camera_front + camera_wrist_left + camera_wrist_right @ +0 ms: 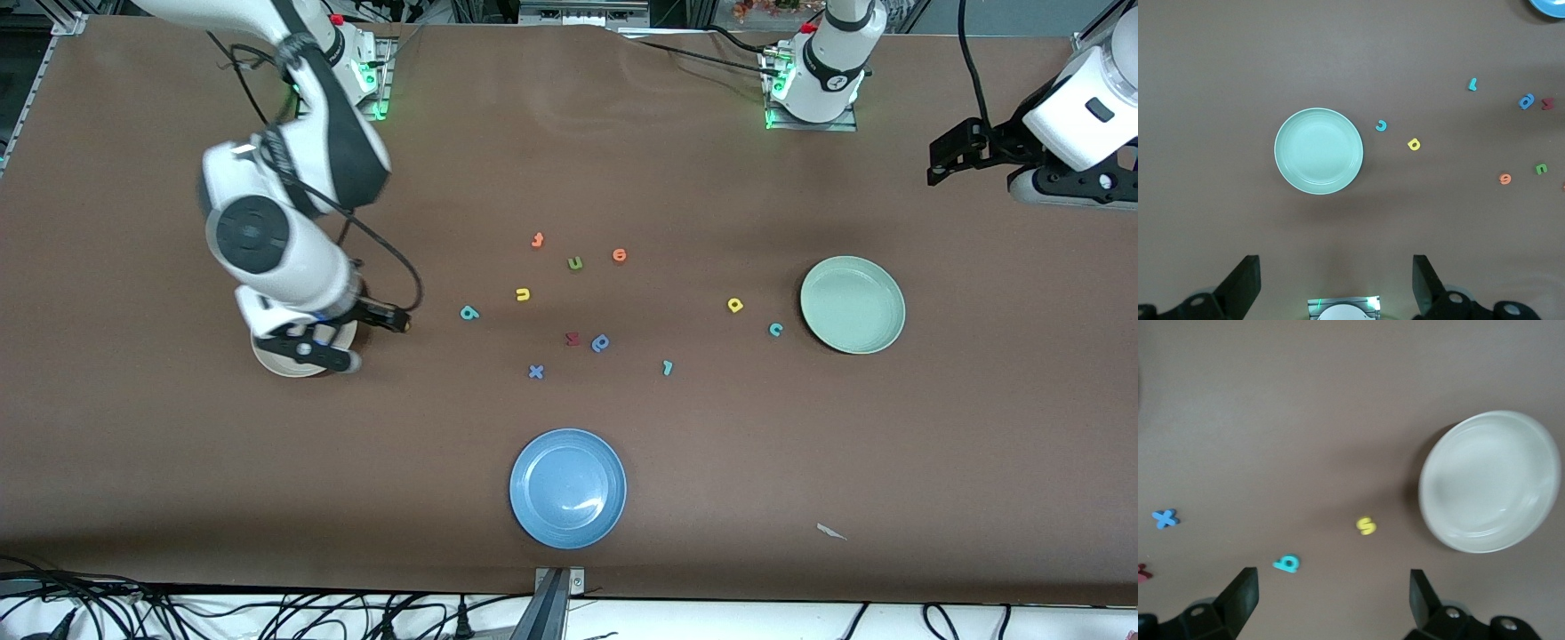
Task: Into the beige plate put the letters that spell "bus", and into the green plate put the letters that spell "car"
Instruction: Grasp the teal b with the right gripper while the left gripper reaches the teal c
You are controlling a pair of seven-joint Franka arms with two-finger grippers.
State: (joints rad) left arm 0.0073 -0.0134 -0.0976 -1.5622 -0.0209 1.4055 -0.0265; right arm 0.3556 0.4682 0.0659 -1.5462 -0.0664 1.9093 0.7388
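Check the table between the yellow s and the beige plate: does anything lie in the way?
Nothing visible does. In the right wrist view, bare table separates the yellow s from the beige plate; the teal b lies away from the plate.

Brown table covering [622, 160] fills nearly whole frame, faint wrinkle at top centre. White strip along bottom edge, tangled black cables [267, 613] across it. Metal bracket [558, 591] at bottom centre. Aluminium frame rail [36, 80] at upper left corner.
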